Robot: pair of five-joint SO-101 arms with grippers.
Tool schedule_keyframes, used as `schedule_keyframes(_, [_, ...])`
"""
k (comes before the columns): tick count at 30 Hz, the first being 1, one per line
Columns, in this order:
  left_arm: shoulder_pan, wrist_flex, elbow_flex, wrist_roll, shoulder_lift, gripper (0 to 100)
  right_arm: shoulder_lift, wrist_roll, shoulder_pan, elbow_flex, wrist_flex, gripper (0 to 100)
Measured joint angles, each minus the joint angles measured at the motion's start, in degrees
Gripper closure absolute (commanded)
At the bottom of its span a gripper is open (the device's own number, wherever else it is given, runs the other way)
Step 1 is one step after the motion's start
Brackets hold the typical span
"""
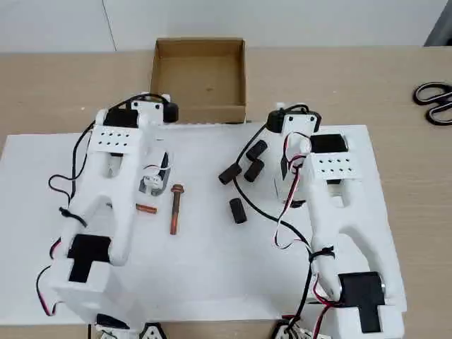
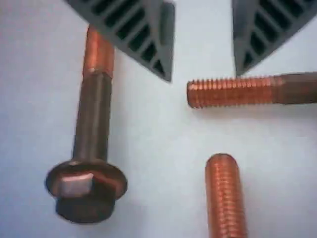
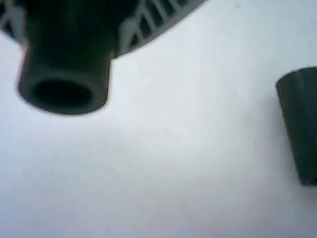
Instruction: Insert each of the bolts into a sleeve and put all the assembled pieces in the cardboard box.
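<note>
**Views compared.** The left wrist view shows three bolts on the sheet: a hex-head bolt (image 2: pixel 89 148), a second bolt (image 2: pixel 247 91) lying crosswise to it, and a third bolt (image 2: pixel 225 196), of which only the threaded end shows. The left gripper (image 2: pixel 202 73) hangs above them with its fingers (image 2: pixel 148 39) spread apart and nothing between them. In the high view, only one full bolt (image 1: pixel 175 208) and a short copper shank (image 1: pixel 146 209) show beside that arm.

The right wrist view shows a held sleeve (image 3: pixel 64 79) with its open bore toward the camera. The right gripper (image 1: pixel 285 171) appears clamped on it (the fingers are largely out of frame). A further sleeve stands off to the side, apart from the held one.

**Surface.** A white sheet (image 1: pixel 212 268) covers a wooden table (image 1: pixel 56 78). The cardboard box (image 1: pixel 240 78) sits at the sheet's far edge, between the two arms. Scissors (image 1: pixel 434 102) lie on the bare wood, well apart from the work.

**Count.**
- Bolts: three, none of them in a sleeve.
- Sleeves: four loose sleeves (image 1: pixel 256 150) (image 1: pixel 230 173) (image 1: pixel 253 170) (image 1: pixel 238 210) on the sheet between the arms, plus the held one.
- Boxes: one.
</note>
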Motion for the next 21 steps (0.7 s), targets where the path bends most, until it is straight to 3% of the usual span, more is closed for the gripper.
schedule_keyframes(5, [2.2,-0.18,0.0,0.88,0.88,87,0.0,0.0,0.0,0.26,-1.23,99.5])
schedule_keyframes(21, [6.59,-5.19,-0.09,4.31,1.85,86,0.0,0.0,0.0,1.23,-1.85,99.5])
